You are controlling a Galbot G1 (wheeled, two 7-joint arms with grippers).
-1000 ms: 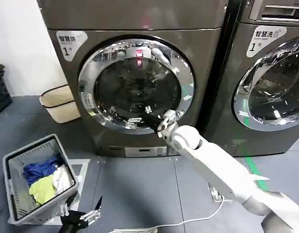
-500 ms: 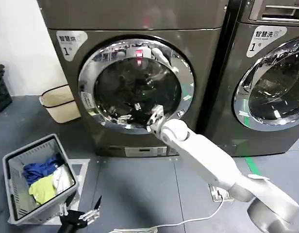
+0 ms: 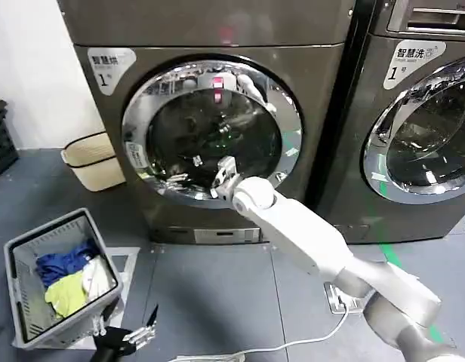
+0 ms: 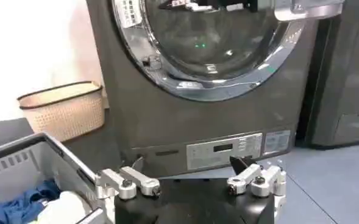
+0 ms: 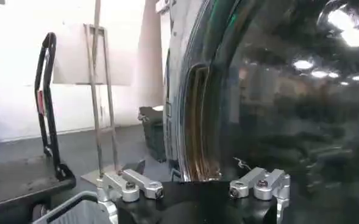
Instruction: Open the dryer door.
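Note:
The grey dryer stands straight ahead, its round door with the chrome ring lying flat against the front. My right gripper is open in front of the lower part of the door glass, left of centre. In the right wrist view the chrome edge of the door runs between the spread fingers of the right gripper, with nothing held. My left gripper hangs low near the floor, open and empty, and in the left wrist view this left gripper faces the dryer's base panel.
A grey laundry basket with blue, yellow and white clothes sits on the floor at the left. A wicker basket stands beside the dryer. A second machine is on the right. A white cable crosses the floor.
My right gripper has moved left across the lower door glass, from right of centre to left of centre. The left arm has stayed still and the door looks the same.

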